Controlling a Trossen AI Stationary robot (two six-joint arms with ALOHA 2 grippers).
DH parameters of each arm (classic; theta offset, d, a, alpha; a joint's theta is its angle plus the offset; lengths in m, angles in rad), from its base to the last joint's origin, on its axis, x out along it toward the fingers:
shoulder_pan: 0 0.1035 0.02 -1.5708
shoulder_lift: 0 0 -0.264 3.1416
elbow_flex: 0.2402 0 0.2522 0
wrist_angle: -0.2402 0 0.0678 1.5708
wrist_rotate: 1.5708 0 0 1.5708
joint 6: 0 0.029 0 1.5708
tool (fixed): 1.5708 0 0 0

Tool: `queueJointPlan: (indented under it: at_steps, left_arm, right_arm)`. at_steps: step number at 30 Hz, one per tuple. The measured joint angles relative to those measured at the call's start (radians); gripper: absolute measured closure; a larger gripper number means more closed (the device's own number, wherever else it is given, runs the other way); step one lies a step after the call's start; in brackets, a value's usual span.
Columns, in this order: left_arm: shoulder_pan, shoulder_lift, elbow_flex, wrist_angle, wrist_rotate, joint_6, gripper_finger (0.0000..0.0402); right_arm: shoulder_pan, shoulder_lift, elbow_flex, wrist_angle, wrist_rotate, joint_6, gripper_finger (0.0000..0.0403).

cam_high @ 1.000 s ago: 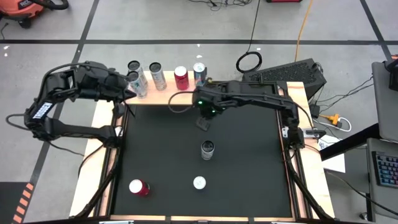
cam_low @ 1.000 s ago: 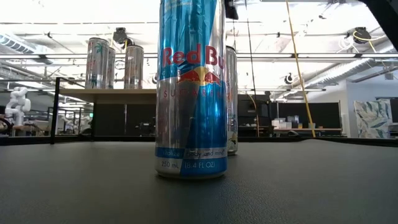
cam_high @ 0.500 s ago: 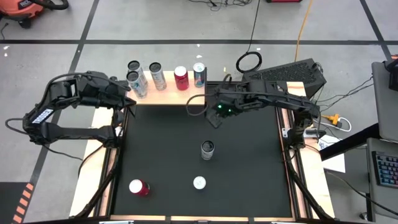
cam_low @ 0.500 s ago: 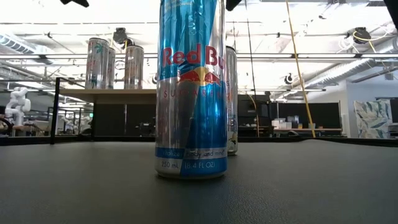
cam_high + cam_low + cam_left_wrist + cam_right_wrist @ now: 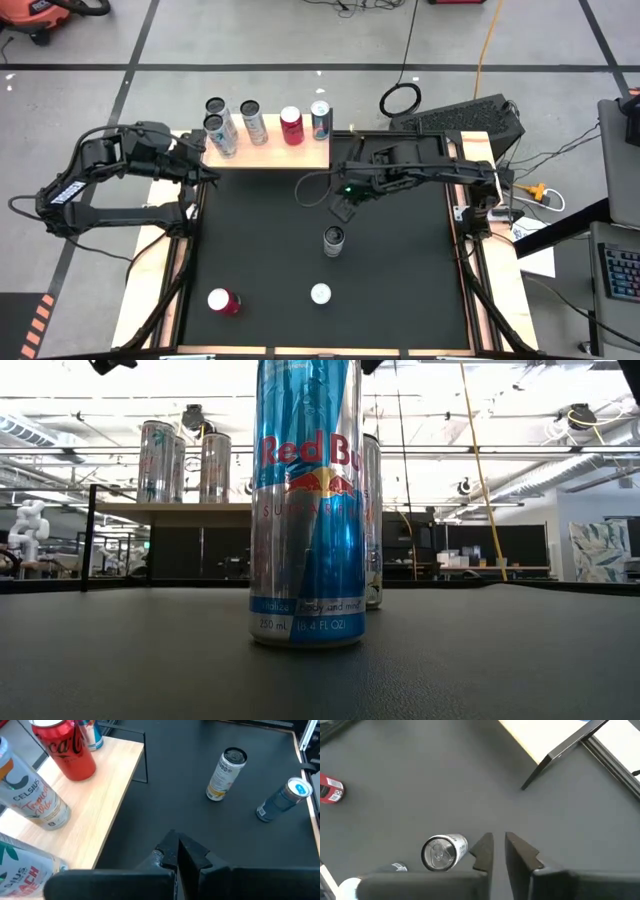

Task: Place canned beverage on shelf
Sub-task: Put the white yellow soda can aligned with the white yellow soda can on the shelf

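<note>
Tabletop black mat (image 5: 400, 280) is still carrying three loose cans, while the wooden shelf (image 5: 300, 152) at its far edge is already holding five. Over the last second the right arm has been swinging away from the shelf's front edge and back over the mat. The right gripper (image 5: 343, 210) is now hanging just short of the pale can (image 5: 334, 241) at the mat's centre. Its fingers are only just beginning to part, showing a thin slit, and they are gripping nothing. That is looking like the start of the next pickup rather than a placement. The left gripper (image 5: 205, 170) has been pulling back from the shelf's left end and is waiting there, pinched closed and empty.

Nearest the low camera, a tall blue can (image 5: 305, 510) is showing "Red Bu…" and "Sugarfree". A red can (image 5: 222, 301) is standing at the near left corner of the mat. On the shelf, the left wrist view is giving "CELSIUS" on a white can (image 5: 35, 795) and Coca-Cola script on a red one (image 5: 67, 747).
</note>
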Motion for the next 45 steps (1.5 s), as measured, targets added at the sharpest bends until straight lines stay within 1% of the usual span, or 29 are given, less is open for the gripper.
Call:
queueJointPlan:
  at_steps: [3,8,11,13,16,19,24,28,32,35,36,39,42,45]
  left_arm:
    - [0.000,0.000,0.000,0.000,0.002,0.015,0.0394]
    - [0.000,0.000,0.000,-0.001,0.003,0.017,0.0394]
    - [0.000,0.000,0.000,-0.002,0.003,0.017,0.0394]
    - [0.000,-0.001,0.000,-0.002,0.003,0.017,0.0394]
    - [0.000,0.000,0.000,-0.002,0.003,0.017,0.0394]
    - [0.000,0.000,0.000,-0.003,0.003,0.017,0.0394]
    - [0.000,0.000,0.000,-0.004,0.003,0.017,0.0394]
    - [0.000,0.000,0.000,-0.004,0.003,0.016,0.0394]
    - [0.000,0.000,0.000,-0.004,0.003,0.015,0.0394]
    - [0.000,0.000,0.000,-0.003,0.003,0.015,0.0394]
    - [0.000,0.000,0.000,-0.003,0.003,0.015,0.0394]
    - [0.000,0.000,0.000,-0.003,0.003,0.015,0.0394]
    - [0.000,0.000,0.000,-0.004,0.003,0.015,0.0394]
    - [0.000,0.000,0.000,-0.004,0.003,0.015,0.0394]
  right_arm:
    - [0.007,0.016,0.000,0.000,0.000,-0.002,0.0331]
    - [0.028,0.055,0.000,-0.001,-0.095,-0.006,0.0260]
    - [0.050,0.089,0.000,-0.001,-0.130,-0.007,0.0218]
    - [0.067,0.116,0.000,0.000,-0.133,-0.006,0.0193]
    - [0.089,0.151,0.000,0.000,-0.132,0.021,0.0162]
    - [0.100,0.178,0.000,0.000,-0.141,0.041,0.0140]
    - [0.100,0.191,0.000,0.000,-0.234,0.046,0.0122]
    - [0.101,0.190,0.000,0.005,-0.236,0.017,0.0122]
    - [0.095,0.190,0.000,0.001,-0.236,0.023,0.0122]
    - [0.095,0.190,0.000,0.010,-0.236,-0.059,0.0121]
    - [0.096,0.190,0.000,0.020,-0.242,-0.083,0.0120]
    - [0.092,0.190,0.000,0.072,-0.308,-0.141,0.0115]
    - [0.080,0.190,0.000,0.118,-0.314,-0.138,0.0110]
    - [0.076,0.190,0.000,0.117,-0.310,-0.106,0.0108]
